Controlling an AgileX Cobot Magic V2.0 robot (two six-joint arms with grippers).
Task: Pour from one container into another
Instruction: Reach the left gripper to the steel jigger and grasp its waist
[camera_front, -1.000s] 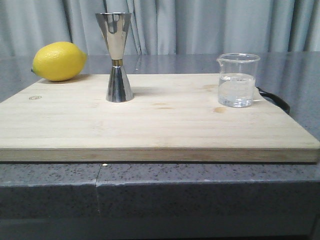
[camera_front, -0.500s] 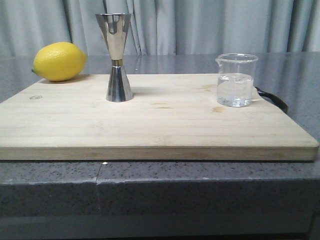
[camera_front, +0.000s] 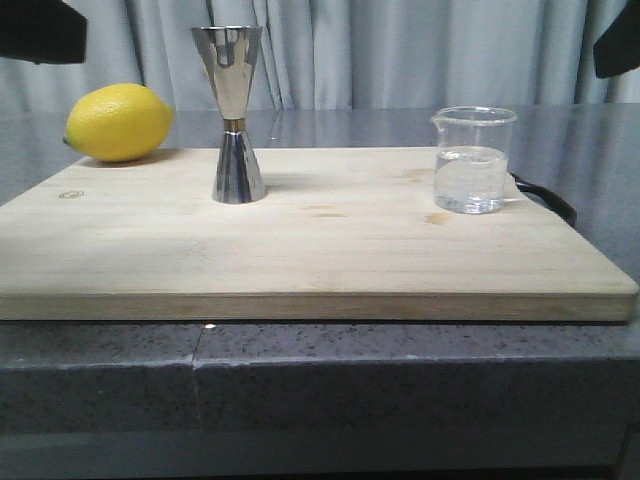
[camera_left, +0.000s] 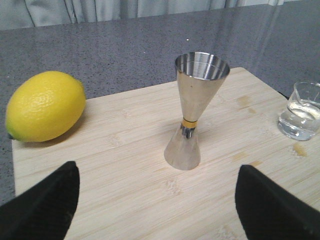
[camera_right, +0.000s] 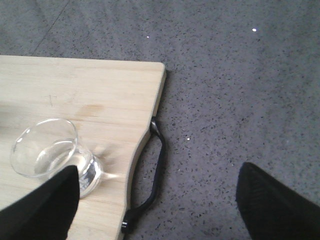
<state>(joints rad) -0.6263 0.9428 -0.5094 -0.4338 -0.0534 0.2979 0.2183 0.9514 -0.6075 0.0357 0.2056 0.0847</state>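
Observation:
The steel hourglass jigger (camera_front: 232, 115) stands upright at the back left of the wooden board (camera_front: 330, 250). The small clear glass beaker (camera_front: 474, 160), about half full of clear liquid, stands at the board's back right. My left gripper (camera_left: 156, 167) is open above the board, short of the jigger (camera_left: 192, 107), with nothing between its fingers. My right gripper (camera_right: 159, 166) is open beside the board's right edge. The beaker (camera_right: 50, 155) lies just outside one finger, not between the fingers. Dark parts of the left arm (camera_front: 40, 30) and right arm (camera_front: 620, 45) show at the front view's top corners.
A yellow lemon (camera_front: 118, 122) rests on the board's back left corner. A black strap handle (camera_front: 548, 198) loops off the board's right edge. The board lies on a grey speckled counter (camera_front: 320, 380), with curtains behind.
Dark parts of both arms have come into the top corners of the front view. The jigger, beaker and lemon stay where they were.

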